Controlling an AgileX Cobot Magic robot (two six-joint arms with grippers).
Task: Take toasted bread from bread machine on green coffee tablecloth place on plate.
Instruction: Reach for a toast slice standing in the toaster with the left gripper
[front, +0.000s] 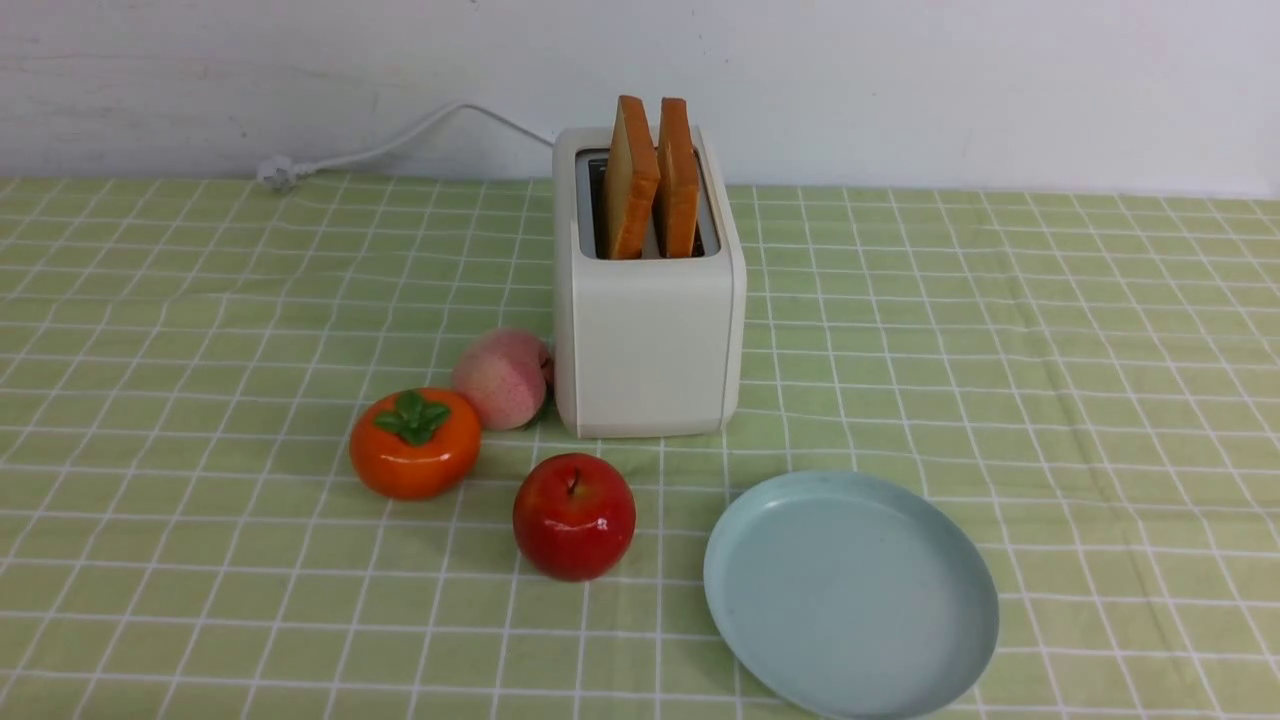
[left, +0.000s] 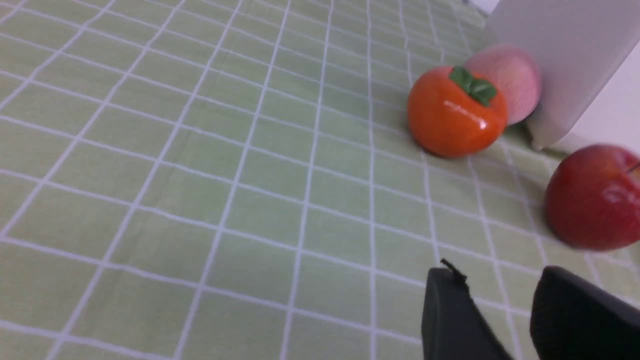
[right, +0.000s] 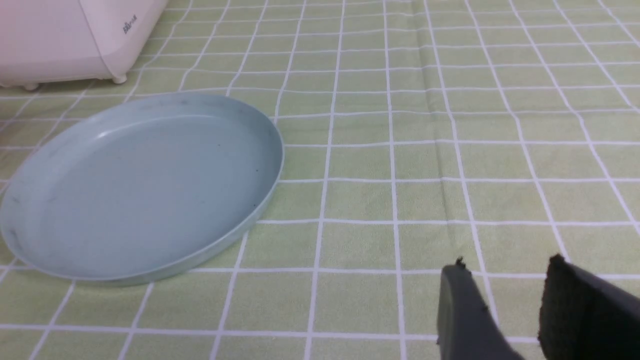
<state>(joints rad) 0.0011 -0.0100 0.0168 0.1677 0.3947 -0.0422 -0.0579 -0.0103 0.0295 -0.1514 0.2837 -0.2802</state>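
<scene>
Both slices of toast (front: 628, 185) upright in the toaster (front: 650, 345), so we're at step 1! Left claw (left: 492, 305) and right claw (right: 510, 300) look parted, seemingly with 0 toast between. Next: reach over, grip 1 slice, lift straight for the plate (front: 860, 600).

Boxy cream-white toaster (front: 655, 345): smooth matt plastic | green white-gridded tablecloth (front: 250, 560): creased cloth | round red apple (front: 574, 517), orange persimmon (front: 415, 452): glossy, smooth

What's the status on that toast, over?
Both claws open, empty. Two toast slices upright in toaster. Plate bare. Apple near the toaster's front, possibly in the way.
</scene>
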